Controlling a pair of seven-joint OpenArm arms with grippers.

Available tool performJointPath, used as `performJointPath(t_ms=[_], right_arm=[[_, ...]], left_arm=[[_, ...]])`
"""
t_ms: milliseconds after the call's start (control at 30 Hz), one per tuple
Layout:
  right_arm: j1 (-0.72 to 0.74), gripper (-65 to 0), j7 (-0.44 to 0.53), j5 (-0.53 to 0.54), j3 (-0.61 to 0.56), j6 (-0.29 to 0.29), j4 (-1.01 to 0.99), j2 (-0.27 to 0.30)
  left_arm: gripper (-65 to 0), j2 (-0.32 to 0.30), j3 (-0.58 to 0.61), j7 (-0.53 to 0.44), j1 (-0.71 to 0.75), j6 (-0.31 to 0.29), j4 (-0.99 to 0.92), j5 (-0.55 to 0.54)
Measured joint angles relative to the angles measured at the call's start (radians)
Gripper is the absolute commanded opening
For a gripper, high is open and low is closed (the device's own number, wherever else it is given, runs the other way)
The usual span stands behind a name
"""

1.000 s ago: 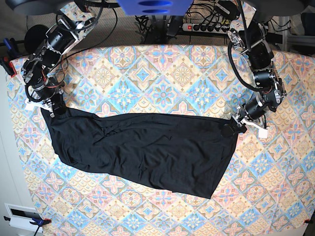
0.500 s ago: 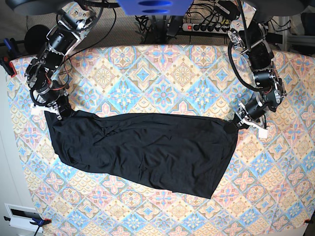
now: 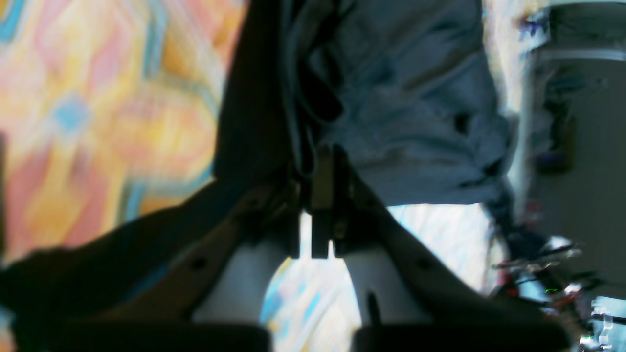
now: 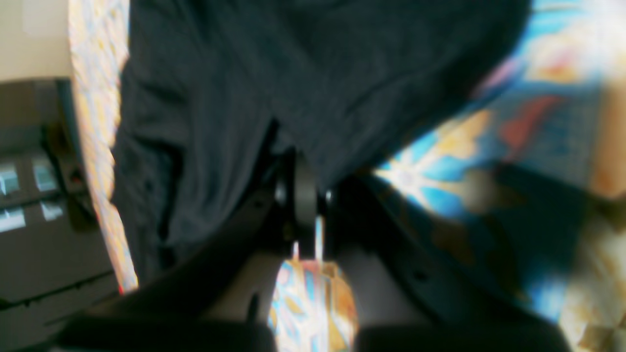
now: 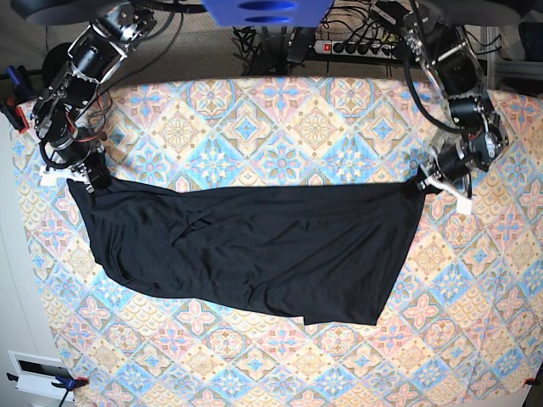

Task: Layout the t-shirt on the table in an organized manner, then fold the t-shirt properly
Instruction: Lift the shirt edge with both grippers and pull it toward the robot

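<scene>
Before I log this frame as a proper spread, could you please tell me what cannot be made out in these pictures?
- Base view: the t-shirt is bunched, so neck and sleeves cannot be told apart.
- Left wrist view: blurred; the left gripper pinches cloth, but which part is unclear.
- Right wrist view: blurred; cloth hides the tips of the right gripper.
- Base view: the table is cut off at the bottom and right edges.

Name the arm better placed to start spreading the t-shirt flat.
Neither alone, but the right has the edge. The left gripper and the right gripper each pinch a top corner of the t-shirt, stretched between them. The right has more bare table to pull over.
</scene>
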Motion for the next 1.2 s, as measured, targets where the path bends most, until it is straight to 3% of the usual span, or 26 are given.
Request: performJointPath(t_ms=[167, 367, 700, 933, 1200], right_arm=[[-0.008, -65.0, -0.012, -0.014, -0.002, -0.003, 0.001, 0.02], [-0.114, -65.0, 0.003, 0.076, 0.001, 0.03, 0.018, 0.022], [-0.209, -65.0, -0.017, 0.009, -0.002, 0.007, 0.176, 0.019], [-0.258, -65.0, -0.006, 0.016, -0.002, 0.009, 0.203, 0.02], [-0.306, -65.0, 0.007, 0.031, -0.002, 0.064, 0.208, 0.023]], left_arm=[[-65.0, -0.014, 0.0, 0.006, 0.089, 0.004, 0.113, 0.004], [-65.0, -0.043, 0.002, -0.005, 0.171, -0.005, 0.141, -0.03], [-65.0, -0.051, -0.001, -0.051, 0.284, -0.024, 0.153, -0.099], [-65.0, -0.057, -0.006, -0.001, 0.37, -0.038, 0.161, -0.204], [-65.0, -0.051, -0.006, 0.011, 0.5, -0.02, 0.299, -0.209]])
